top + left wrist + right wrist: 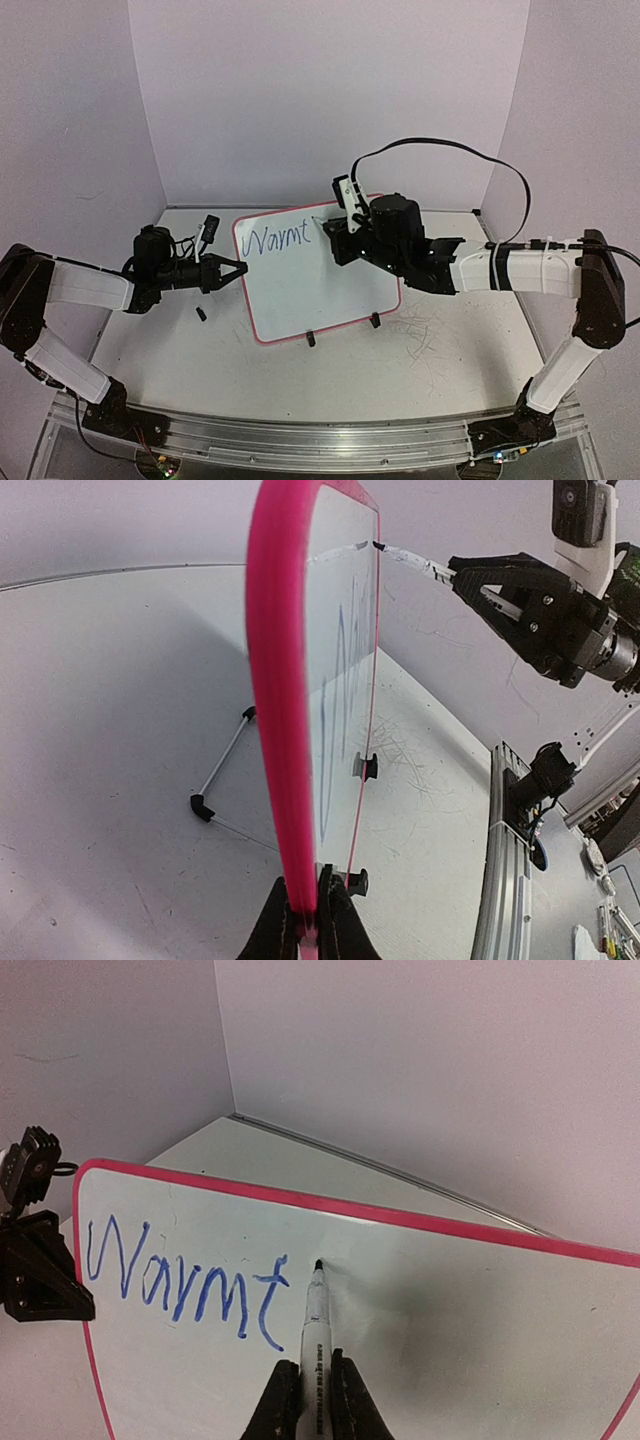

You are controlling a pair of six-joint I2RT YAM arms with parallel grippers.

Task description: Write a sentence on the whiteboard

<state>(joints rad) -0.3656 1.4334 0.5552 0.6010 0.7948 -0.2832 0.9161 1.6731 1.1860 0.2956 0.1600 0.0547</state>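
The whiteboard (320, 290) stands tilted on its stand at the table's middle, pink-red frame all round. Blue script reading "Warmt" (280, 240) runs along its top left; this part of the sentence (185, 1285) fills the left of the right wrist view. My left gripper (235, 268) is shut on the board's left frame edge (275, 680), jaws either side of it (310, 915). My right gripper (312, 1385) is shut on a white marker (316, 1325). Its dark tip sits at the board surface just right of the "t". The left wrist view shows the marker (410, 560) reaching the board's upper part.
Black stand feet (311, 338) poke out under the board's lower edge, and a wire leg (225, 765) props it from behind. A small black piece (201, 313) lies left of the board. Grey scribbles (420, 335) mark the tabletop. Purple walls close the back and sides.
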